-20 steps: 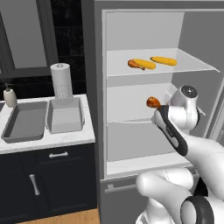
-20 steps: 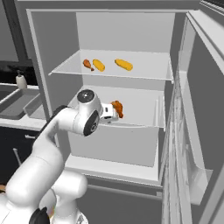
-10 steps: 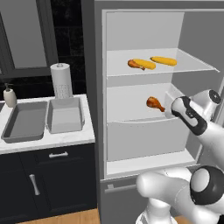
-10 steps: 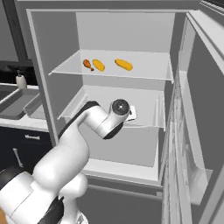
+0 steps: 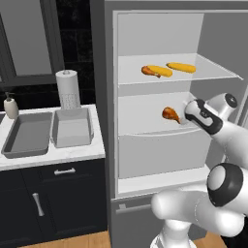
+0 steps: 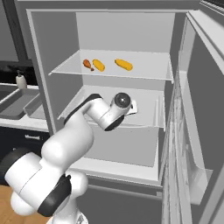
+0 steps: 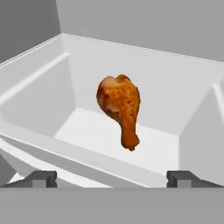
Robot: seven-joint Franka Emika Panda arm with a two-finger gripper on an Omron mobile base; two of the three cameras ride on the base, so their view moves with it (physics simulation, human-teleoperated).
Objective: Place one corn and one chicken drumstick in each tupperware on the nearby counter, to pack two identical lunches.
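A chicken drumstick (image 7: pixel 120 107), reddish-brown with a mottled, crisp-looking skin, bulbous at the top and tapering to a thin knob, lies on the middle fridge shelf (image 5: pixel 145 121) in front of the jaws, which are spread wide and hold nothing. On the smooth pale shelf above lie a second drumstick (image 5: pixel 147 71) close beside one stubby yellow-orange corn cob (image 5: pixel 160 71), with another cob (image 5: pixel 181 67) apart from them. On the white marbled desk (image 5: pixel 53 157) sit two plain grey tupperware containers (image 5: pixel 72 127) with sloped walls, side by side.
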